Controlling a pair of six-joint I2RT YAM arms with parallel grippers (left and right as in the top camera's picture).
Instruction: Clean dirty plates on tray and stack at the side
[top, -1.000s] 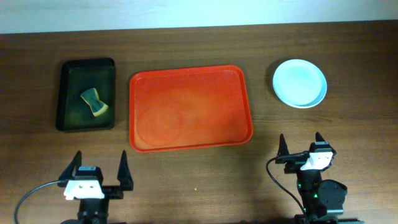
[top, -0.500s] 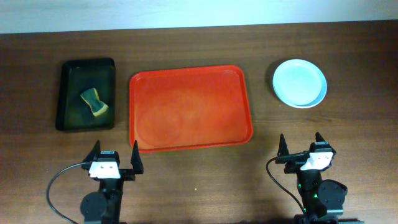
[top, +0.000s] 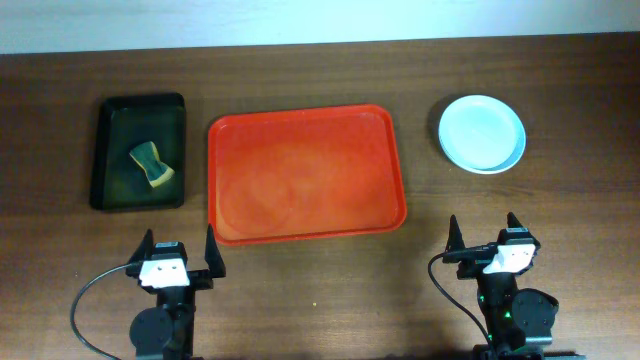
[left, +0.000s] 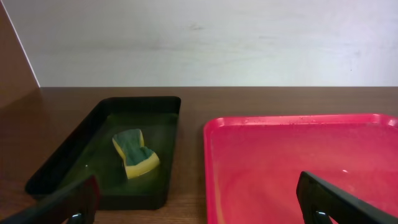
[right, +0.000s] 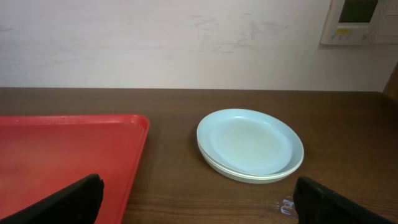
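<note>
The red tray (top: 305, 172) lies in the middle of the table with no plates on it; it also shows in the left wrist view (left: 298, 162) and the right wrist view (right: 62, 155). A stack of plates (top: 481, 133) with the pale blue one on top sits at the back right, also in the right wrist view (right: 250, 144). My left gripper (top: 180, 252) is open and empty, just in front of the tray's front left corner. My right gripper (top: 483, 232) is open and empty, in front of the plates.
A dark green-black tub (top: 139, 151) left of the tray holds a yellow-and-green sponge (top: 151, 164), also in the left wrist view (left: 135, 153). A small glint of light shows on the wood near the plates.
My left gripper has moved right and toward the tray, then settled slightly back left. The right arm, tray and plates have not moved.
</note>
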